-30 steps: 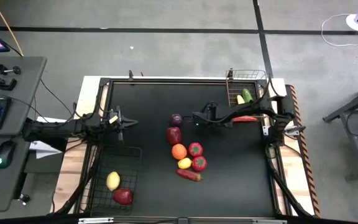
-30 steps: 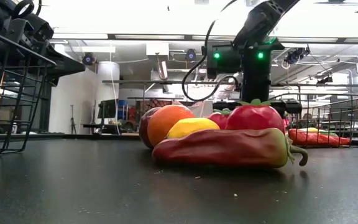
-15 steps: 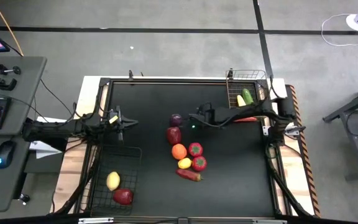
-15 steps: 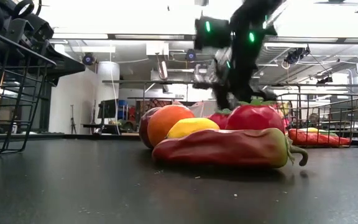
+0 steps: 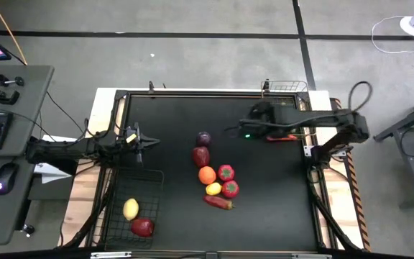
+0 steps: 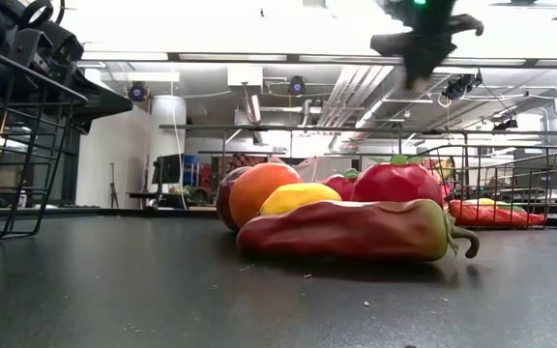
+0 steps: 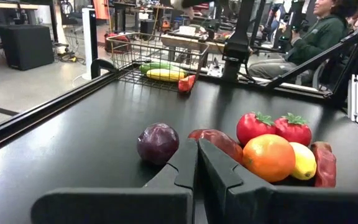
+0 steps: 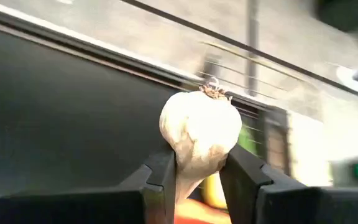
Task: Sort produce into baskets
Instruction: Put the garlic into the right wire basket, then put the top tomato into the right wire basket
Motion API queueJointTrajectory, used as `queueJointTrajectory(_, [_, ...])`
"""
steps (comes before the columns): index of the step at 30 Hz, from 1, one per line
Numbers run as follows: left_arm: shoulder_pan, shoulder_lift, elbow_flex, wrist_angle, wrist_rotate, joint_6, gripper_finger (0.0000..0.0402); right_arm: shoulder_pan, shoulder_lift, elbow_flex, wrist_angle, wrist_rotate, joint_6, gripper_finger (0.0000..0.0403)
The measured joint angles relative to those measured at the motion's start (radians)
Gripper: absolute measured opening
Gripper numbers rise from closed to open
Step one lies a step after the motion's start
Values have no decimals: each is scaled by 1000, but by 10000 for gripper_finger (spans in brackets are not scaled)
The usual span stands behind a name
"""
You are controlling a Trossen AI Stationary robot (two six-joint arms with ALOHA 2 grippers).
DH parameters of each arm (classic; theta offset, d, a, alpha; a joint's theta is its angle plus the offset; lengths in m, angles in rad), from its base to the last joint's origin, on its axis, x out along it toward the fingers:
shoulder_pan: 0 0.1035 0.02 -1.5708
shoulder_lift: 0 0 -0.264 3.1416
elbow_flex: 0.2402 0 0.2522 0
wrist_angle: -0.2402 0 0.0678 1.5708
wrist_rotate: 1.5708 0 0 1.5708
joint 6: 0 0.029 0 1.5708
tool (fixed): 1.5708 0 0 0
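My right gripper [image 5: 262,109] [image 6: 422,43] is high above the table's far right part, shut on a white garlic bulb [image 8: 199,134]. Ahead of it stands the metallic wire basket [image 5: 287,89] with a green cucumber and a yellow piece in it. A pile of produce [image 5: 216,178] lies at the table's middle: a purple round one [image 7: 158,143], tomatoes, an orange, a lemon and a red pepper [image 6: 351,230]. My left gripper [image 5: 139,141] [image 7: 197,163] is shut and empty at the table's left, beyond the black basket [image 5: 115,216]. My right gripper pinches the garlic bulb's narrower end [image 8: 191,174] between its two fingers [image 8: 159,177], one on each side. The bulb's wide end with the root tuft [image 8: 212,91] points away from the gripper. The bulb is lifted clear of the table.
The black basket holds a lemon [image 5: 131,209] and a red apple [image 5: 142,227]. A red pepper [image 5: 282,137] lies by the metallic basket's near side. People sit beyond the table's right edge in the left wrist view [image 7: 316,28]. Bare table surface lies between the pile and either basket.
My right gripper has risen from table height behind the pile to high above it, has gone toward the table's right and far side, and has turned toward the metallic basket. The pile has stayed in place.
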Motion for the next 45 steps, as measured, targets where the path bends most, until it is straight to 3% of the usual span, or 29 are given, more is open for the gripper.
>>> queueJointTrajectory(3, [0, 0, 0, 0, 0, 0, 0, -30, -96, -111, -19, -14, 49, 85])
queueJointTrajectory(8, [0, 0, 0, 0, 0, 0, 0, -106, -272, -341, 113, -91, 47, 102])
queueJointTrajectory(12, [0, 0, 0, 0, 0, 0, 0, -174, -396, -450, 213, -126, 37, 132])
queueJointTrajectory(22, [0, 0, 0, 0, 0, 0, 0, -297, -518, -503, 383, -215, -93, 244])
queueJointTrajectory(25, [0, 0, 0, 0, 0, 0, 0, -329, -515, -503, 371, -230, -87, 259])
queueJointTrajectory(29, [0, 0, 0, 0, 0, 0, 0, -353, -516, -503, 461, -334, -125, 263])
queueJointTrajectory(34, [0, 0, 0, 0, 0, 0, 0, -242, -509, -503, 826, -504, -327, 264])
queueJointTrajectory(37, [0, 0, 0, 0, 0, 0, 0, -140, -478, -503, 1022, -593, -355, 264])
queueJointTrajectory(45, [0, 0, 0, 0, 0, 0, 0, 171, -247, -503, 1156, -757, -340, 264])
